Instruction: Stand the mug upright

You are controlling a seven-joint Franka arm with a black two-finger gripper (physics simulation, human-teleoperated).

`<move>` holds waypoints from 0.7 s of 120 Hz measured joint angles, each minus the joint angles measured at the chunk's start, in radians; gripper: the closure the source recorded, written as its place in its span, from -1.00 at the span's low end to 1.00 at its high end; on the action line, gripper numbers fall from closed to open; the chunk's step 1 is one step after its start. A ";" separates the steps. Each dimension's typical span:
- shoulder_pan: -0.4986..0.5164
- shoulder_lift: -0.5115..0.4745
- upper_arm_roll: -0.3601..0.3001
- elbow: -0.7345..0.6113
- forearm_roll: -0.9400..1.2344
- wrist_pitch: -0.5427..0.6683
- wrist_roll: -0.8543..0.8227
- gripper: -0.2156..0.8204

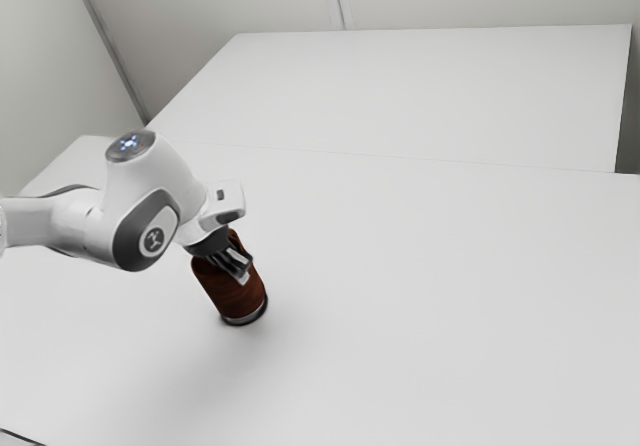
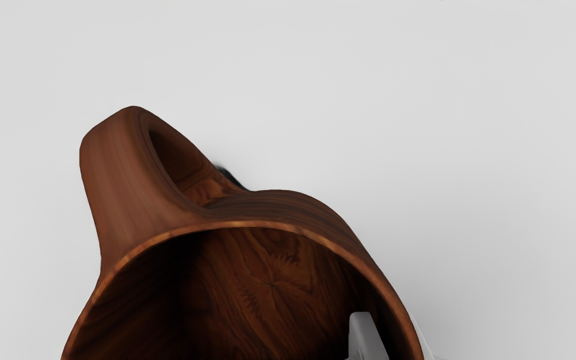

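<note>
No words or numbers could be read; a small emblem [image 1: 153, 239] was seen on the arm [image 1: 178, 181], toward nine o'clock in the exterior view.

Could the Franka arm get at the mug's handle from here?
Probably not without backing out first: its fingers straddle the wall of the mug, one inside and one outside, away from the handle. The handle's loop itself looks free.

Lighting is bright, diffuse and even over the white tabletop [image 1: 430, 266]. A faint, soft-edged shadow spreads on it beside the brown wood-grained cylindrical mug [image 1: 222, 288], toward the exterior view's left and near side. In the wrist view, the mug's rim [image 2: 248, 224] carries a warm highlight; deep shadow darkens the interior toward the handle [image 2: 118, 175].
</note>
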 joint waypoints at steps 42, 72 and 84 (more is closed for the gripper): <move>-0.003 0.028 0.000 -0.008 -0.049 0.030 -0.072 0.47; -0.014 -0.013 -0.001 0.006 -0.065 0.025 -0.092 -0.20; -0.015 -0.027 -0.001 0.025 -0.064 0.017 -0.098 -0.34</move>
